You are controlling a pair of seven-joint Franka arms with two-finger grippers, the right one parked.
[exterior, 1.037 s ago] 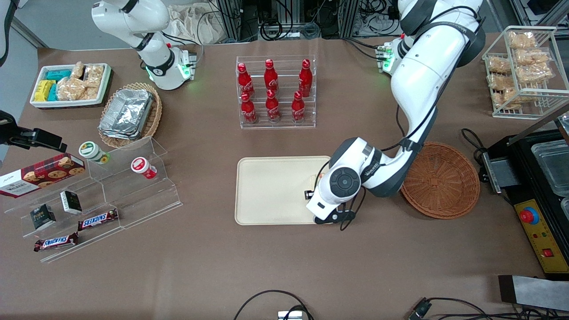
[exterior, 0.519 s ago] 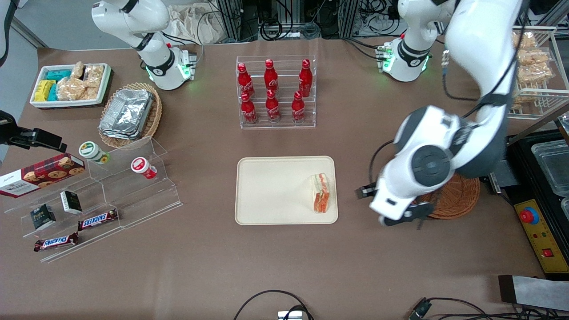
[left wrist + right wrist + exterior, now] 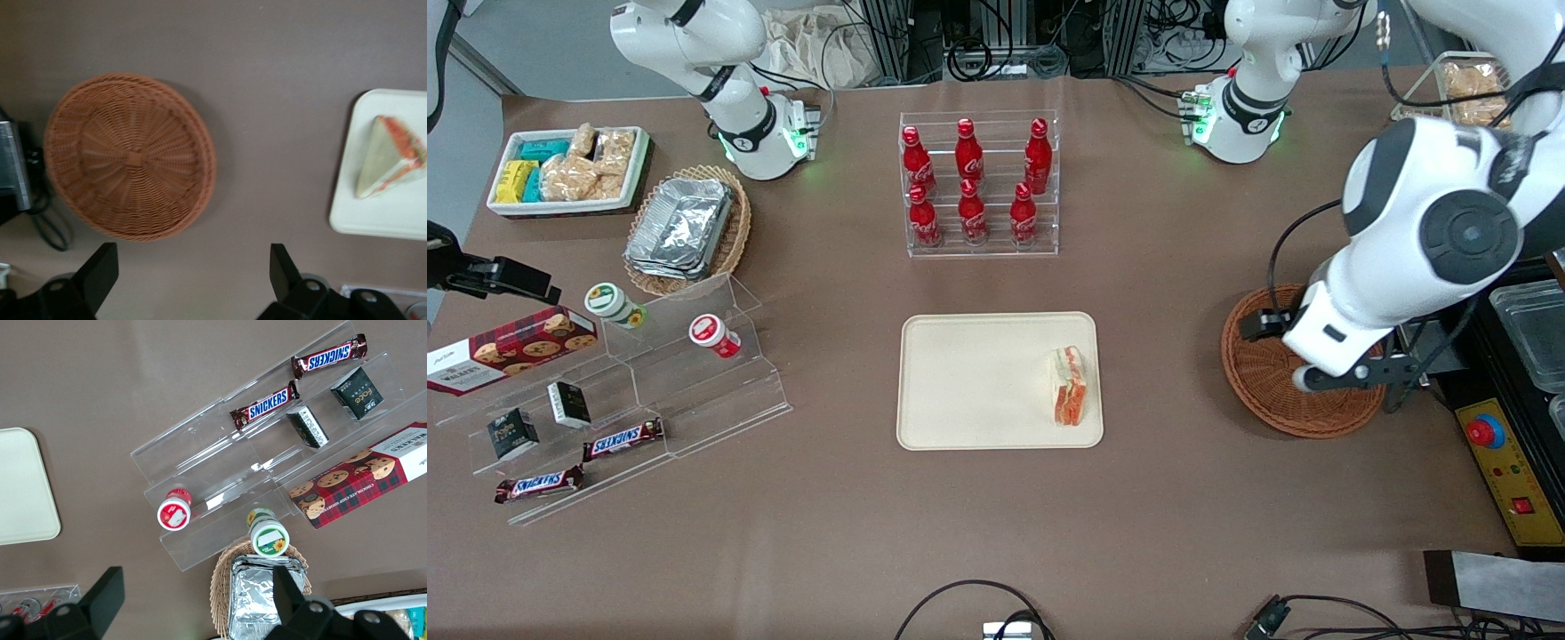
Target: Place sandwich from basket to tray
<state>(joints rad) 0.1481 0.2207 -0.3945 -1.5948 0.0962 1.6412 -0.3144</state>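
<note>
The sandwich (image 3: 1069, 387), a white wedge with red-orange and green filling, lies on the cream tray (image 3: 978, 382) near its edge toward the working arm's end. It also shows in the left wrist view (image 3: 390, 157) on the tray (image 3: 380, 213). The round reddish-brown basket (image 3: 1263, 373) is empty, as the left wrist view (image 3: 130, 157) shows. My left gripper (image 3: 1347, 376) hangs high above the basket, well apart from the sandwich. It is open and empty (image 3: 192, 270), with bare table between its fingers.
A clear rack of red bottles (image 3: 978, 187) stands farther from the camera than the tray. A black machine with a red button (image 3: 1507, 391) sits beside the basket. A wire rack of bagged snacks (image 3: 1476, 98) stands toward the working arm's end.
My gripper let go of the sandwich on the tray, then rose and swung away toward the working arm's end, over the basket. The sandwich stays on the tray.
</note>
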